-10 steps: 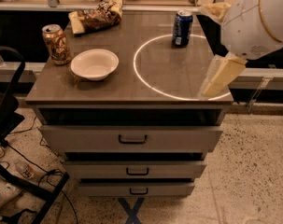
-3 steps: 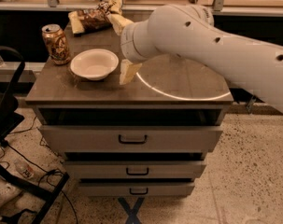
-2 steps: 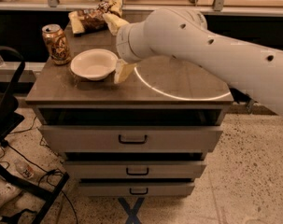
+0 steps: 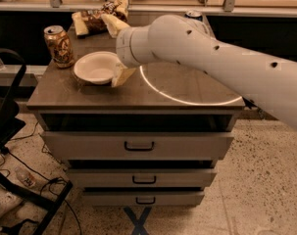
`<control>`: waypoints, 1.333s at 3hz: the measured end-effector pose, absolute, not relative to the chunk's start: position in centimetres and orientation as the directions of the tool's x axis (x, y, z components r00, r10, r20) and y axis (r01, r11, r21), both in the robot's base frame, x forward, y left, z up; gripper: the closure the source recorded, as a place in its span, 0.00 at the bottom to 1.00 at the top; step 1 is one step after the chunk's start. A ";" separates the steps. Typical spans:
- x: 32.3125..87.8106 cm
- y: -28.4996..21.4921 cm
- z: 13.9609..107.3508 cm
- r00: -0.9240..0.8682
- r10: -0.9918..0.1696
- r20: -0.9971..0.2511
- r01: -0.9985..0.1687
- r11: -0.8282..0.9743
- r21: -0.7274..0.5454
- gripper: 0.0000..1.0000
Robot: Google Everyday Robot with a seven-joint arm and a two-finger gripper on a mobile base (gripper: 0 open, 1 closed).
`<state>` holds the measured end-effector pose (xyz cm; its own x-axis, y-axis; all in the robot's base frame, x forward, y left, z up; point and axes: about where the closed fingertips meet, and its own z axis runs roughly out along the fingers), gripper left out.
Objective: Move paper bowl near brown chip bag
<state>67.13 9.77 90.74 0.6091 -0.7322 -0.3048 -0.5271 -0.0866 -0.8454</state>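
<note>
My jaws gape wide and empty at the rim of the paper bowl, the brown chip bag just beyond them on the counter, so I judge I'm reaching and must next clamp that rim.

Our arm enters from the right edge of the camera view and runs diagonally up and left, a thick white link that widens toward the edge. It ends in a rounded wrist housing left of centre. Our gripper sits at the housing's left side, pointing left. Its two tan fingers are spread well apart: the upper finger angles up-left, the lower finger angles down-left. Nothing is pinched between them.
</note>
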 end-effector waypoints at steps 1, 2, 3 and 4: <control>67.0 10.7 90.5 0.620 -0.709 -0.336 -0.525 -0.057 -0.849 0.11; 67.0 11.3 90.6 0.631 -0.686 -0.362 -0.518 -0.025 -0.855 0.34; 66.9 11.5 90.6 0.633 -0.685 -0.361 -0.518 -0.028 -0.855 0.57; 66.8 11.7 90.6 0.635 -0.683 -0.361 -0.518 -0.030 -0.855 0.80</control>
<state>66.82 11.66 90.62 0.6349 -0.6832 -0.3609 -0.5179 -0.0297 -0.8549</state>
